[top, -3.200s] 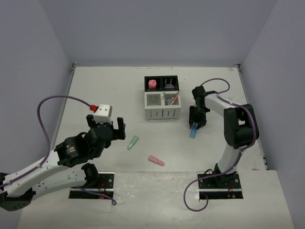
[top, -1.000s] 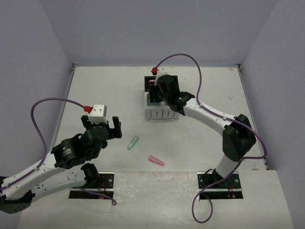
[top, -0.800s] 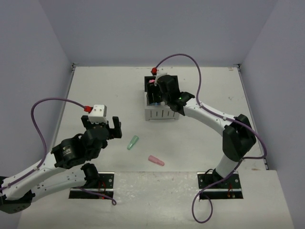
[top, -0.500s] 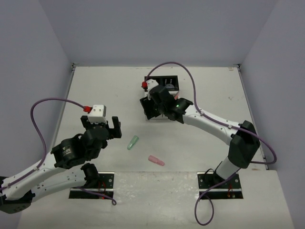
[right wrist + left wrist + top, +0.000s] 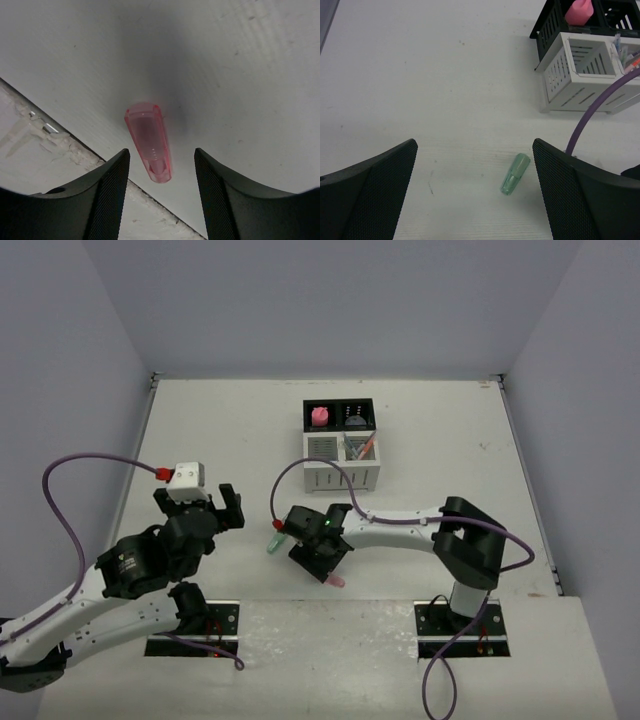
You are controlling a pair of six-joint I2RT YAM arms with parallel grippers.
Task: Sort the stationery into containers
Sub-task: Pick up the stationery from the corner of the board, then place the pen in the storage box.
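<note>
A pink marker (image 5: 149, 142) lies on the table by its front edge, its lower end between the fingertips of my open right gripper (image 5: 161, 172). In the top view the right gripper (image 5: 318, 558) hangs over the pink marker (image 5: 336, 582). A green marker (image 5: 515, 174) lies on the table ahead of my open, empty left gripper (image 5: 475, 200), closer to its right finger; it also shows in the top view (image 5: 272, 544). The left gripper (image 5: 196, 500) is at the left. The organizer (image 5: 342, 478) holds a pink eraser (image 5: 320, 416), a round puck (image 5: 354, 417) and pens (image 5: 362, 447).
The right arm's purple cable (image 5: 594, 112) loops between the green marker and the organizer (image 5: 570, 95). The table's front edge seam (image 5: 60, 135) runs just beside the pink marker. Walls close the table at the back and sides.
My right arm has swung from over the organizer down to the pink marker near the front edge, its gripper empty. My left gripper has drawn back a little to the left.
</note>
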